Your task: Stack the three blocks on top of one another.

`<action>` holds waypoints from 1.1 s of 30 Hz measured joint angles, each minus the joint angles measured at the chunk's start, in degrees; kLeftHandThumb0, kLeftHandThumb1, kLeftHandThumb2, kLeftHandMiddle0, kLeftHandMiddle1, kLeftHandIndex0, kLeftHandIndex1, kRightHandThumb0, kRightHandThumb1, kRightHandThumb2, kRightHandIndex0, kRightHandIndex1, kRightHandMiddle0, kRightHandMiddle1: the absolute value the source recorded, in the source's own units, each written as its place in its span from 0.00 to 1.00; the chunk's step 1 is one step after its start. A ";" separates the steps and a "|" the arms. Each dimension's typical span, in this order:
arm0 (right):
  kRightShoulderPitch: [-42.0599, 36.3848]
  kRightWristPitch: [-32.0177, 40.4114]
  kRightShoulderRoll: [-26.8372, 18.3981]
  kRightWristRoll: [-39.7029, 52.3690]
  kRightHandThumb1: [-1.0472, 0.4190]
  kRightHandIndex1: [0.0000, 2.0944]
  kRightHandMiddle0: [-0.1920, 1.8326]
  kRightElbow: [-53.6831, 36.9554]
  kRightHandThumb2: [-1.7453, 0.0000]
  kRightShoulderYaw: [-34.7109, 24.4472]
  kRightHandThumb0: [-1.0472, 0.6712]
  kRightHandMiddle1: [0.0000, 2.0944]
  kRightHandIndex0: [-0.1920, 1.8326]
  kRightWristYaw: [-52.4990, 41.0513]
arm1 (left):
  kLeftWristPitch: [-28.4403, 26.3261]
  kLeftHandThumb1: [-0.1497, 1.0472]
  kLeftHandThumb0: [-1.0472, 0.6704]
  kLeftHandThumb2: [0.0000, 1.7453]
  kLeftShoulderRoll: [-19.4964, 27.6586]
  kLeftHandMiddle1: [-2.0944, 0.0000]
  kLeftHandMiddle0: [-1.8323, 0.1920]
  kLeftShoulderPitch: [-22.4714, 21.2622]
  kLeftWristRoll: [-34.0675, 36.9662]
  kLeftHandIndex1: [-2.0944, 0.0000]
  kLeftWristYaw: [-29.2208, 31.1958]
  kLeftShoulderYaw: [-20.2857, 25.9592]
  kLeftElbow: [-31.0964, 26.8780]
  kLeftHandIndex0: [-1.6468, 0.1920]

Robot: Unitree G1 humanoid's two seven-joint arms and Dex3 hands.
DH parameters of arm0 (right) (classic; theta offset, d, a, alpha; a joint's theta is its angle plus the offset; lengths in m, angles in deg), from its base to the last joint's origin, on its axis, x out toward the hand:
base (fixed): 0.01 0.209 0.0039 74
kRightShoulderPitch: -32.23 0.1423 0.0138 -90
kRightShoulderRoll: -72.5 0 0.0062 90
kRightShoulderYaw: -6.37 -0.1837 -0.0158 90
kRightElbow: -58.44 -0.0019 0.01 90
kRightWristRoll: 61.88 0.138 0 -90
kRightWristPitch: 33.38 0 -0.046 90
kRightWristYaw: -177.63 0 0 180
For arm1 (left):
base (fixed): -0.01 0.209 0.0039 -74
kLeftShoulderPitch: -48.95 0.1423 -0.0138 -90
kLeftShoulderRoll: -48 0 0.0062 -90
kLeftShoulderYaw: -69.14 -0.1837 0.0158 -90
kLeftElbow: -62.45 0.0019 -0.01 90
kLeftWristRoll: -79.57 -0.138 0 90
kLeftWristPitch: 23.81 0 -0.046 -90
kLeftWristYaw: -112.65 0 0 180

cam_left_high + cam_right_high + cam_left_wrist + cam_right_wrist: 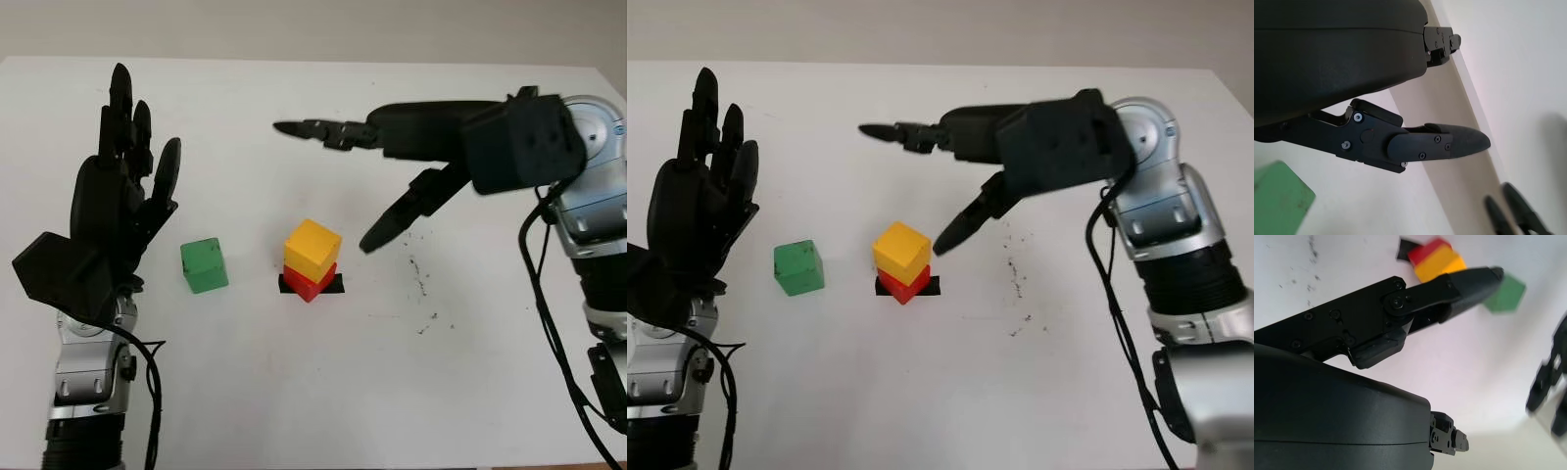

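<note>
Now both the left hand and right hand are hovering open, holding nothing; the green block, likely light and rigid, is inviting a pinch across opposite side faces

Yellow block stacked on red block, green block apart, left

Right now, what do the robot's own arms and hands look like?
Both hands, left hand and right hand, are matte black with jointed three-finger shells and small screws. The forearms are silver metal with black ribbed sections, and black cables loop alongside each wrist.
</note>
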 measured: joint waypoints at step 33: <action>-26.61 7.30 18.20 10.92 0.00 0.00 0.00 -0.85 0.61 -11.81 0.14 0.00 0.00 35.00 | -15.92 0.95 0.15 0.03 20.57 0.98 0.88 11.74 -30.45 0.95 17.57 -1.04 -23.13 0.70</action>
